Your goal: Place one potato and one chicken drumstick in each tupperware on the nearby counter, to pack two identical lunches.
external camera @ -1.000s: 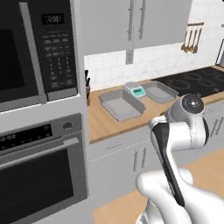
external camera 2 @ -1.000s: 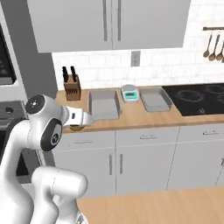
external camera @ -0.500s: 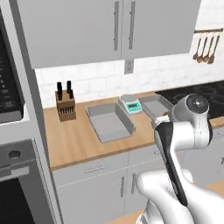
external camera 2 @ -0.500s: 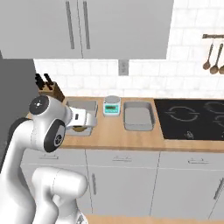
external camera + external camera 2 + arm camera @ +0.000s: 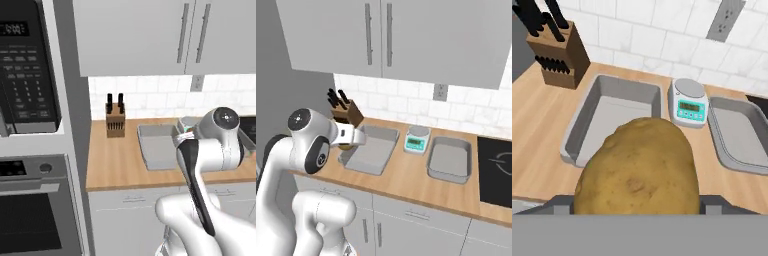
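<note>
Brown and rough-skinned, the oval potato (image 5: 639,172) fills the lower middle of the hand view, pinched in the end effector (image 5: 346,146), whose grey fingers show at the bottom on either side of it; I judge the end effector pressed onto the potato, since the potato hangs above the bench with nothing else under it. In the right base view a sliver of the same brown shows under the white hand, just over the near left corner of the first container.

Two shallow grey rectangular tupperware containers lie side by side on the long light-brown wooden bench (image 5: 406,180), probably so both lunches can be filled in turn from one stance. The left tupperware (image 5: 612,117) sits straight ahead of and below the potato, with its near rim partly hidden behind it. The right tupperware (image 5: 739,135) lies off to the side, beyond a small white-and-teal digital scale (image 5: 688,104) that stands between the two, just beside each. Both containers look bare inside, so the packing seems to be at its start.

A wooden knife block with black handles (image 5: 558,52) stands near the left container's far corner against the white tiled wall (image 5: 662,35), apart from the tray. The potato is carried high, likely to clear the sloped wall before it is lowered. The next move, as I judge it, calls for a short reach forward and down into the left container.
</note>
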You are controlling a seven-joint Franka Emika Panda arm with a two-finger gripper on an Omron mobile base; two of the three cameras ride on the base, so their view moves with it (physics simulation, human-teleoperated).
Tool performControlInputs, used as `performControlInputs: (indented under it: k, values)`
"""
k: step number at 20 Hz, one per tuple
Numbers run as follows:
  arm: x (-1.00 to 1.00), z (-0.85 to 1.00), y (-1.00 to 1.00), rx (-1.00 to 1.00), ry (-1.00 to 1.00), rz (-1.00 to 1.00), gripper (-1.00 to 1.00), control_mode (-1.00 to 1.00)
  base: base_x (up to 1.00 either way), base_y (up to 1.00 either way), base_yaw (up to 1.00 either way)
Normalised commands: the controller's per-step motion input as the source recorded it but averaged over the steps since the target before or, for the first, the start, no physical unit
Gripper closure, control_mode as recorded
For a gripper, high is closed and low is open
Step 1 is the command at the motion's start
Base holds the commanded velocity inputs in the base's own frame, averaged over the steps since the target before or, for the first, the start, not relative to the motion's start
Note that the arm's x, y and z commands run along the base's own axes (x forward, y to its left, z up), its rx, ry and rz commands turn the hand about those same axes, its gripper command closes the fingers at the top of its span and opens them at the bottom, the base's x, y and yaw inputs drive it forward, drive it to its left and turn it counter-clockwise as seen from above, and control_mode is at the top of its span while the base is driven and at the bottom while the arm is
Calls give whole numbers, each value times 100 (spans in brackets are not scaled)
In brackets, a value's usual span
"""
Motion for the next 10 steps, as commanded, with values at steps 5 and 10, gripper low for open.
performControlInputs:
  k: [5, 10]
  values:
    - [11, -14, 0, 0, 2, 3, 100, -100, 54, 0, 16]
    - [46, -63, -10, 1, 10, 13, 100, -100, 0, 0, 0]
